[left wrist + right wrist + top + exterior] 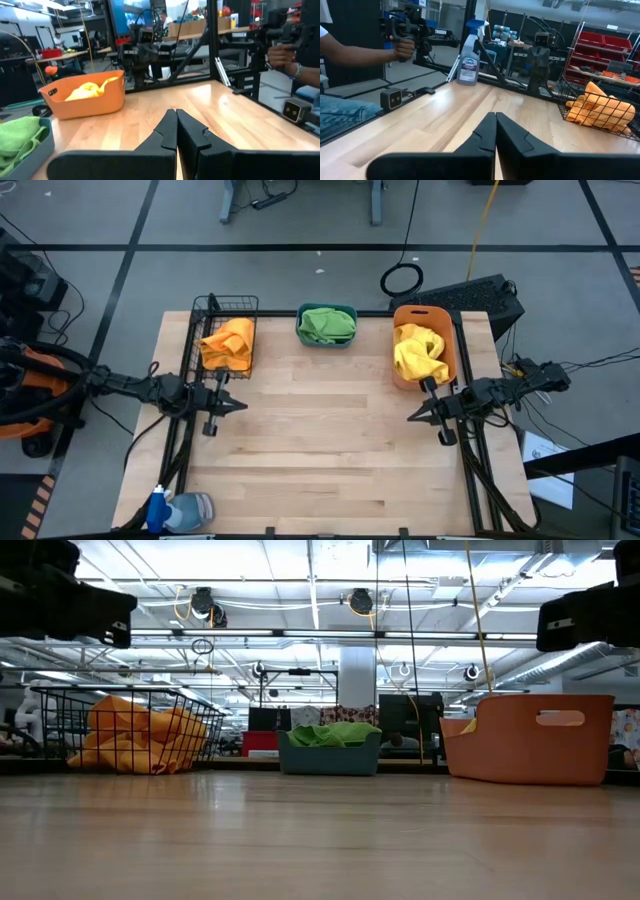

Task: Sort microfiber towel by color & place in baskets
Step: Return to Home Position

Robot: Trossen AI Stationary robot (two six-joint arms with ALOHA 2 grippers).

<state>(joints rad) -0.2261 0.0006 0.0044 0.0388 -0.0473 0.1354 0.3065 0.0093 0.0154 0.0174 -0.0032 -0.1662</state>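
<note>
Nearest the wrist cameras, the left gripper (176, 114) and the right gripper (495, 116) each show two dark fingers pressed tip to tip, holding nothing. From above they hang over the table (330, 460), one at each side, pointing inward.

The towels all sit in containers along the far edge: an orange towel (230, 343) in the wire basket (225, 300), a green towel (327, 322) in the teal tub (327, 343), and a yellow towel (418, 352) in the orange bin (425, 311). They lie crumpled and mounded, so I judge them light, soft and limp, neither slippery nor breakable. A raised fold at the top of a heap would be the place to pinch.

No towel shows on the pale wooden boards, which look smooth and flat, so the sorting seems done. A spray bottle (178, 510) stands at the front left corner. Beyond the table a person's hand (402, 47) grips a dark handle, in a workshop with shelves and benches.
</note>
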